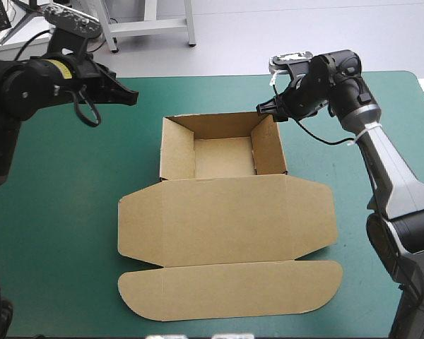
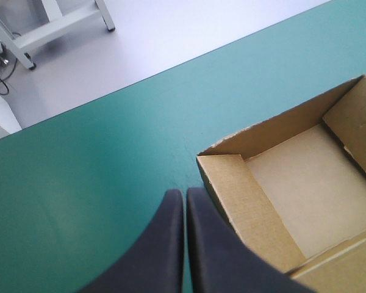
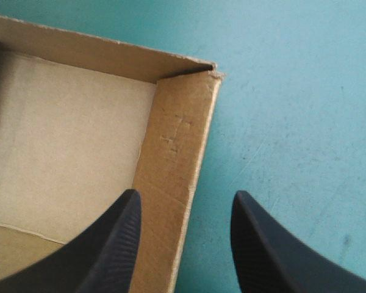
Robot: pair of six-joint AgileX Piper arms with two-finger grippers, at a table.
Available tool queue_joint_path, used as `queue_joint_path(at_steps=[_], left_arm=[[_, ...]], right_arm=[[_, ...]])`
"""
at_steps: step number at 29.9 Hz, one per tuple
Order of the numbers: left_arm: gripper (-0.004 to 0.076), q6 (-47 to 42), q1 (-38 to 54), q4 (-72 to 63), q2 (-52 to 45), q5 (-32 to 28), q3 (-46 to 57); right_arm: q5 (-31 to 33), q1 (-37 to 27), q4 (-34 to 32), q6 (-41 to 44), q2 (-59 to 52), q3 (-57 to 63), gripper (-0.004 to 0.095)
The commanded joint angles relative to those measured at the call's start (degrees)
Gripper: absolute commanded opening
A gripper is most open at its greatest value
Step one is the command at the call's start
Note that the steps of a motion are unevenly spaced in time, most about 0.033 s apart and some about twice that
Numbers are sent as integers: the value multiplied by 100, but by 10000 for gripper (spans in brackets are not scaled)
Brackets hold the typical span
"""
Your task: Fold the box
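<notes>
Cardboard is shaped into the box, which is set at the middle of the counter as an open tray. Its four walls are raised, and the lid is laid flat toward the near edge, with a rounded flap beyond it.

The left claw is clenched on nothing. Its black fingers are pressed together into one point, with only a thin seam left between them. It is held above bare teal-green cover, and the tray's far left corner is found just ahead of it and to one side. From that wrist only part of the tray is shown. The rest of the tray and nearly all of the lid are cut off at the edge of the view.

The right claw is released, its two fingers set apart. The tray's right wall, close to the far right corner, is seen between them. One finger is placed over the tray's floor, the other over the cover outside. Neither finger is touching the wall. From this wrist much of the tray is shown, and the rest of the box is cut off. In the high view the claw's tips are hard to make out against the dark wrist, and their height above the wall cannot be judged.
</notes>
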Motion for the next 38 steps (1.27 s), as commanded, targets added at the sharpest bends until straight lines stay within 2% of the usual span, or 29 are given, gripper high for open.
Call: queue_joint_path(at_steps=[1, 7, 18, 24, 26, 29, 32, 35, 38], left_arm=[[-10, 138, -20, -10, -613, 191, 144], [-10, 227, -20, -10, -1504, -56, 1253], [-10, 29, -20, 29, -3919, -1641, 4752], [-10, -557, -20, 78, -5285, -2433, 6633], [-10, -557, -20, 93, -5712, -2622, 7187], [-10, -570, -20, 93, -6245, -2755, 7857], [-10, -824, -20, 93, -6736, -2780, 8359], [-10, -1034, -20, 93, -7142, -2912, 8732], [-10, -1034, -20, 103, -7451, -2949, 8890]], right_arm=[[53, -45, -47, -52, -343, 49, 431], [-124, -45, -47, -52, -242, 376, 430], [-113, -45, 490, -52, 635, 376, 427], [48, -45, 490, -52, 956, 376, 401], [48, -45, 478, -16, 983, 376, 359], [48, -45, 455, 101, 1001, 376, 215], [48, -45, 427, 101, 1001, 376, 10], [48, -45, 284, 115, 1001, 376, -17], [48, -81, -179, 138, 1001, 376, -20]])
